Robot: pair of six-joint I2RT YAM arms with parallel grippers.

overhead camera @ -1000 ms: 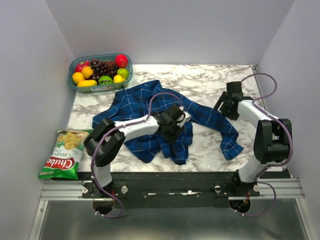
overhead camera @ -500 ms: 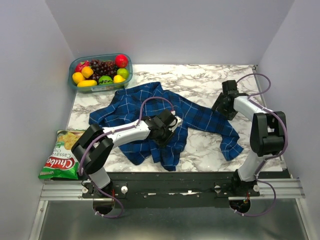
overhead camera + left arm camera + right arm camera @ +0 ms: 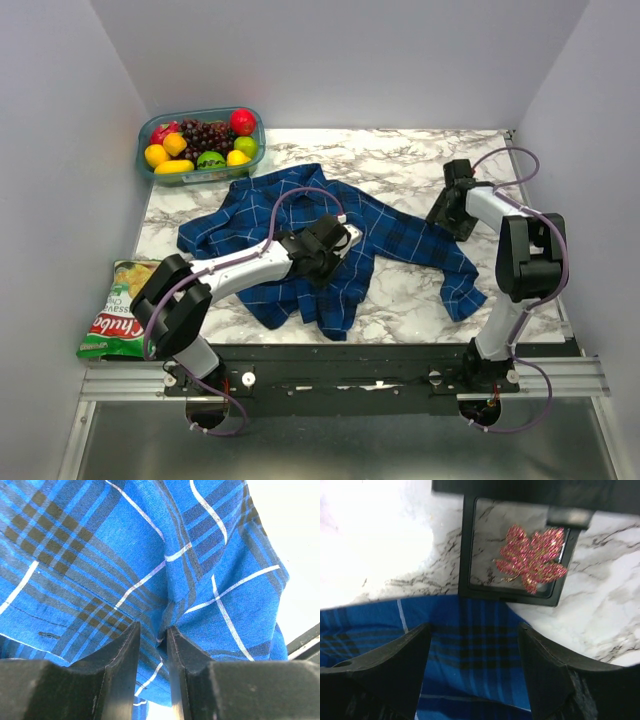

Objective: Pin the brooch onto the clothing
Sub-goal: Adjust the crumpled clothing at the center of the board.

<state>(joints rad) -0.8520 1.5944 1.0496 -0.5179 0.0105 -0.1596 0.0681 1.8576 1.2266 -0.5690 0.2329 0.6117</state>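
Note:
The clothing (image 3: 300, 235), a blue plaid shirt, lies crumpled across the middle of the marble table. My left gripper (image 3: 335, 250) sits on its middle. In the left wrist view the left gripper (image 3: 154, 630) has its jaws nearly together, pinching a raised fold of the clothing (image 3: 165, 575). The brooch (image 3: 532, 560), a red maple-leaf pin, rests in a small black square case (image 3: 465, 545) on the marble just past the sleeve edge. My right gripper (image 3: 472, 630) hangs open over that sleeve (image 3: 480, 645), short of the case, holding nothing. In the top view the right gripper (image 3: 447, 212) hides the brooch.
A clear tub of fruit (image 3: 200, 145) stands at the table's back left corner. A green chips bag (image 3: 125, 310) lies off the table's front left edge. Bare marble (image 3: 400, 155) shows behind the shirt and at the front right. Grey walls close in on both sides.
The left gripper has narrowed on the cloth and moved left, dragging the shirt with it. The right gripper shifted slightly toward the case, still open.

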